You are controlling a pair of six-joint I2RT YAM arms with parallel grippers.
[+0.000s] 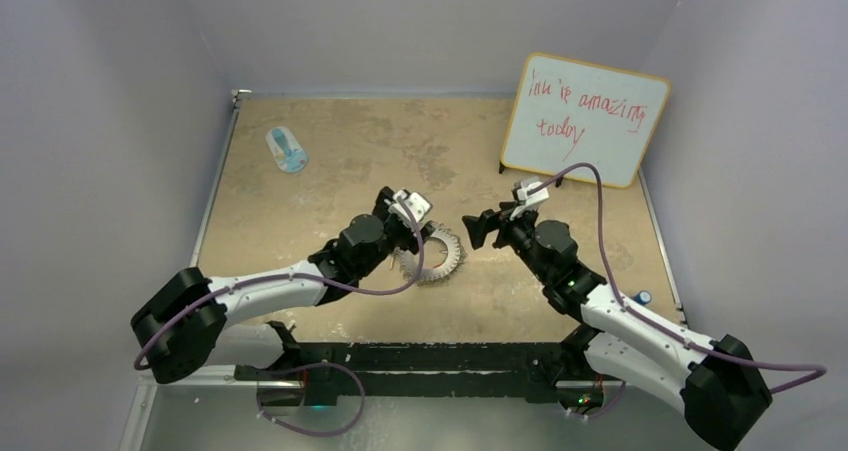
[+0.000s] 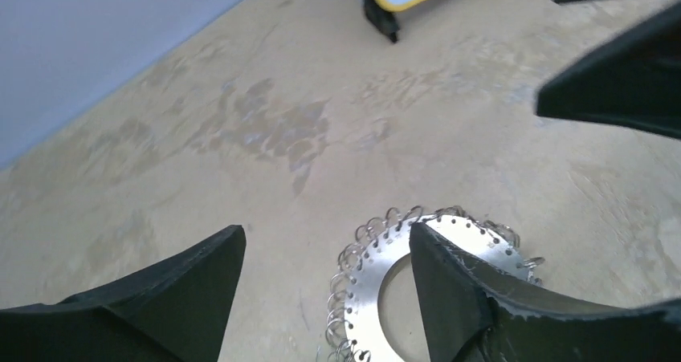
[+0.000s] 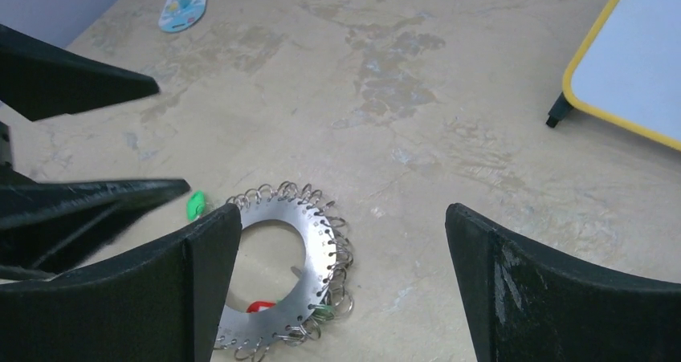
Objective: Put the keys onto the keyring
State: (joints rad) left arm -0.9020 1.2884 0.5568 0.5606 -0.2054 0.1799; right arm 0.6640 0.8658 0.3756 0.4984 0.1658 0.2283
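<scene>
**A:** Left tool (image 2: 325, 228)?
**B:** Jaws spread with nothing between them. It hangs over the left side of the keyring (image 2: 377, 254), probably placed to steady or lift it.
**A:** And the ring itself?
**B:** Flat on the desk (image 1: 300, 201), between both arms. It's a silver disc with a round hole and wire loops fringing the rim. A green key tag (image 3: 194, 205) sits at its left edge and a red key tag (image 3: 258, 306) by the hole. I cannot tell if either is hooked on.
**A:** Right tool (image 3: 341, 209)?
**B:** Wide apart, empty, facing the ring from just beside it.

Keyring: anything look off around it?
One green tag lies outside the keyring rim, near the left tool; hooked or loose, can't tell. Red tag sits at its inner edge. Nothing spilled or damaged.
</scene>
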